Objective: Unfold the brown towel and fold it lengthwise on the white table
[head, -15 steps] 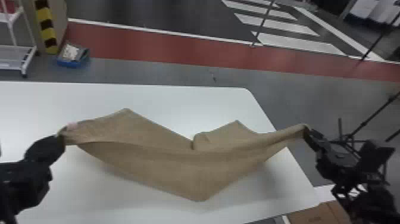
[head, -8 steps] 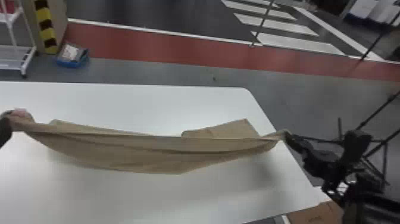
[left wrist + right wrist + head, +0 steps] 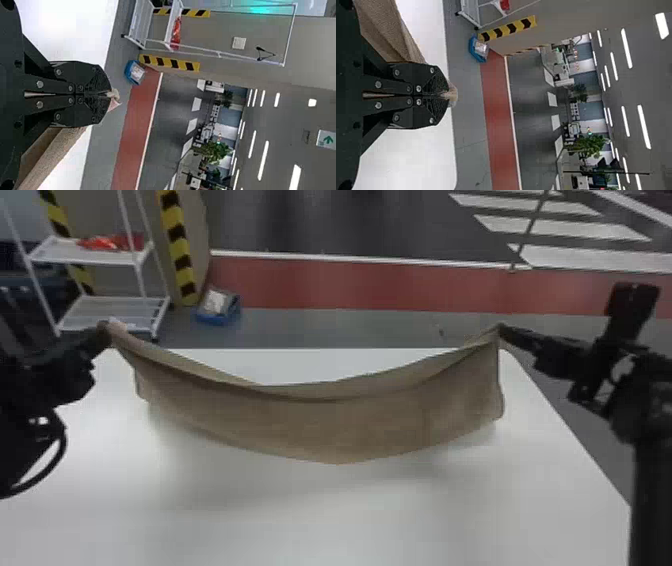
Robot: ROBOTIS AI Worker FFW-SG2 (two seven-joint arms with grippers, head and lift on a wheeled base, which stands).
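Higher in view than earlier: both ends of the brown towel [image 3: 325, 425]. Left end effector [image 3: 105, 331], closed on one end; cloth sagging above the counter [image 3: 325, 522], long axis left to right; right end effector [image 3: 500, 330], closed on the other. Lowering should keep that axis level.

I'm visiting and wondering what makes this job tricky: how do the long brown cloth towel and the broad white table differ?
The brown cloth towel sags in a curve, pinched by the left gripper and the right gripper; the white table lies flat. The towel is a long, narrow band with lengthwise creases, while the table is broad and smooth. Both are mostly one plain colour.
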